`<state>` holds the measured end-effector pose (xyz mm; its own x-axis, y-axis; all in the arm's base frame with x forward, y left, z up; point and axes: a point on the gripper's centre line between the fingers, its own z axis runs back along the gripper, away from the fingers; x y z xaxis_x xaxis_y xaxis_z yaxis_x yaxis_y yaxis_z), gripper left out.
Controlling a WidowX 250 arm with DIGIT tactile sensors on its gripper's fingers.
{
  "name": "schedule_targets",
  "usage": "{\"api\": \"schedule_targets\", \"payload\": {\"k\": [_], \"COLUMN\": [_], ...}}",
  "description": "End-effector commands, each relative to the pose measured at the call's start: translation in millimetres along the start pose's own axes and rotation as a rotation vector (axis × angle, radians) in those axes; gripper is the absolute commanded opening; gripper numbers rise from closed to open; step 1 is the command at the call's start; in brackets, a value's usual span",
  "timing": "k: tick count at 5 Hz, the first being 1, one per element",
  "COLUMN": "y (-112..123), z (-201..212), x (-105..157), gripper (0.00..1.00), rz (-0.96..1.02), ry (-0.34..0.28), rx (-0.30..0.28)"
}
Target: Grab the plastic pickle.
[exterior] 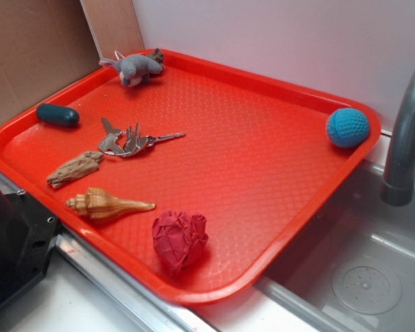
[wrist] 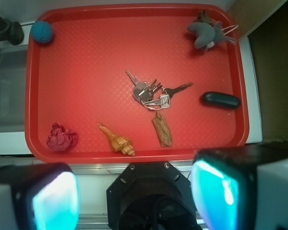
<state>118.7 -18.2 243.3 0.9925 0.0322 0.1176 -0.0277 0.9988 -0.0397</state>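
Hovering high above the tray (wrist: 33, 96), your end effector (wrist: 134, 196) is showing spread fingers (wrist: 55, 199) at the bottom of the wrist view, with nothing between them. You are looking at the opening step, as I judge it: the approach is not yet begun and the pickle (exterior: 57, 115) is lying untouched.

The pickle is sitting near the tray's left rim in the exterior view, at the right edge in the wrist view (wrist: 221, 100), lying flat and apart from everything else. The keys (wrist: 151, 92) are lying nearest, toward the tray's middle, and the wood piece (wrist: 162, 129) is lying just below them. The shell (wrist: 117, 140), the red crumpled wad (wrist: 61, 137), the blue ball (wrist: 42, 31) and the grey plush toy (wrist: 206, 33) are all well clear of it.

Your next move, I reckon, is calling for a shift toward the pickle's side of the tray, then a descent with the fingers straddling its short width. The rim is standing close beside it, so you are probably wanting the fingers turned so neither one is coming down on the raised rim. Its smooth rounded body may be prone to slipping, so aim for its middle.
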Motion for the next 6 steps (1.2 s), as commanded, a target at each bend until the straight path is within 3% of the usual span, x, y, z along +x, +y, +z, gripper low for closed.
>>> {"api": "schedule_targets", "payload": {"k": [1, 2, 4, 5, 6], "y": [0, 51, 102, 125, 146], "z": [0, -44, -95, -122, -139], "x": [0, 27, 72, 89, 82], "gripper": [1.00, 1.00, 1.00, 1.00, 1.00], "rz": [0.000, 0.182, 0.367, 0.121, -0.119], "ry": [0.000, 0.051, 0.050, 0.074, 0.080], "rx": [0.000, 0.044, 0.100, 0.128, -0.025]}}
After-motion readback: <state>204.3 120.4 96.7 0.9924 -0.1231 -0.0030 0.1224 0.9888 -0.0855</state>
